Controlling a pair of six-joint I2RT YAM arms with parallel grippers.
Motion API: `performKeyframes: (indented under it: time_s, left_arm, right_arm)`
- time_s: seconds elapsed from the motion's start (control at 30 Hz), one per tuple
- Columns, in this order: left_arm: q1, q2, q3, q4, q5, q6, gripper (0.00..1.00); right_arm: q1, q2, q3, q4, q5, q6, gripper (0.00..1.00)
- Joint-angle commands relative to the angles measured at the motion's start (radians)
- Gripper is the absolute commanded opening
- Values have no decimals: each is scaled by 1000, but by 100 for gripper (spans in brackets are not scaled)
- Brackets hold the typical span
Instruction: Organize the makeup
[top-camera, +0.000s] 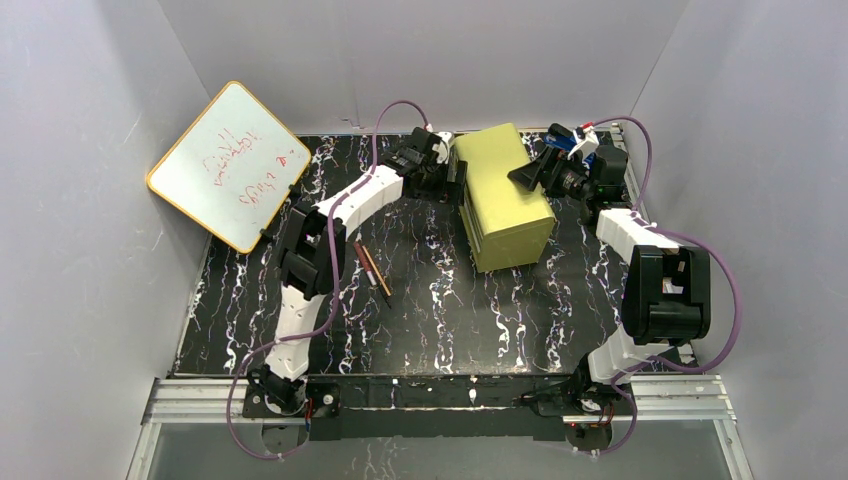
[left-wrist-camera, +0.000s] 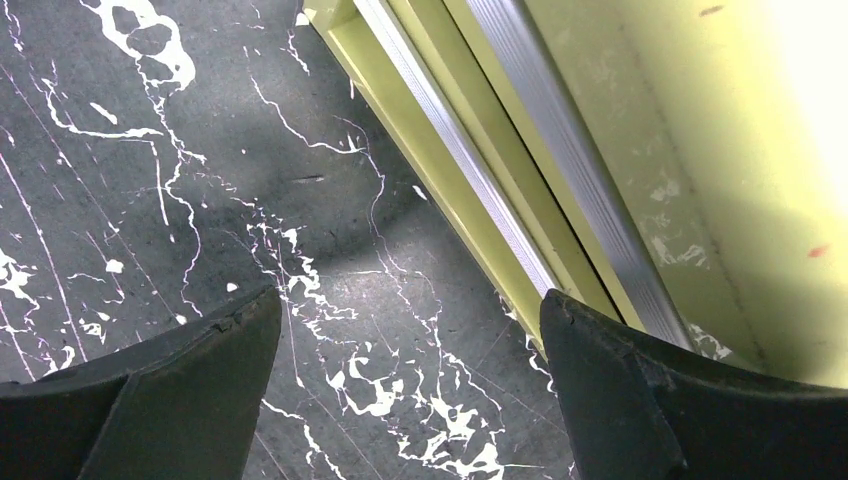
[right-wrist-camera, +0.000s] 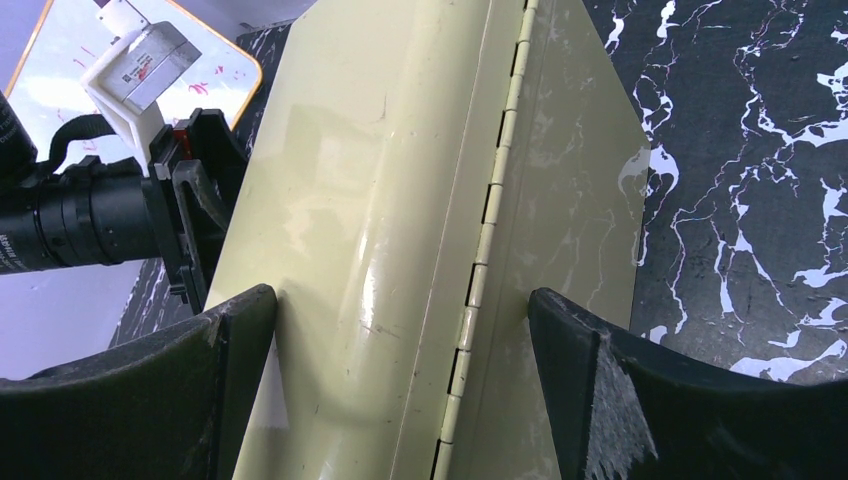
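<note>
Of the makeup, two thin brown-orange pencils (top-camera: 372, 268) lie side by side on the black marble table, left of centre. My left gripper (top-camera: 443, 165) (left-wrist-camera: 410, 330) is open low over bare tabletop. Its right fingertip (left-wrist-camera: 600, 350) is close to the front edge of the yellow-green drawer box (top-camera: 505, 195) (left-wrist-camera: 560, 150). My right gripper (top-camera: 528, 175) (right-wrist-camera: 400, 330) is also open. It hovers close over the hinged back of the box (right-wrist-camera: 430, 200) with nothing between its fingers. The pencils lie well to the near side of both grippers.
A yellow-rimmed whiteboard (top-camera: 228, 165) with red scribbles leans at the back left. The box stands at the back centre between both arms. The left arm's wrist camera (right-wrist-camera: 100, 210) shows beyond the box in the right wrist view. Grey walls enclose the table.
</note>
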Motion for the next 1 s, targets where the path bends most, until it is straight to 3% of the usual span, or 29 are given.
performKeyframes:
  time_s: [0.0, 0.17, 0.3, 0.5, 0.6, 0.7, 0.97]
  left_arm:
    - [-21, -18, -3, 66, 38, -30, 98]
    - [-13, -167, -241, 196, 4, 74, 99]
    - [58, -263, -492, 407, 163, 6, 98]
    - [211, -226, -854, 1317, 515, -574, 69]
    - [225, -115, -854, 1579, 571, -787, 57]
    - [223, -30, -790, 1685, 584, -905, 53]
    - [165, 119, -588, 1716, 581, -985, 44]
  right_arm:
    - [3, 50, -59, -246, 39, -111, 100]
    - [3, 42, -60, -252, 46, -114, 100]
    - [3, 43, -62, -246, 43, -112, 100]
    - [3, 43, -64, -244, 36, -110, 100]
    - [4, 41, -64, -244, 33, -110, 100]
    - [4, 38, -64, -249, 34, -111, 100]
    - [3, 39, -57, -256, 40, -115, 100]
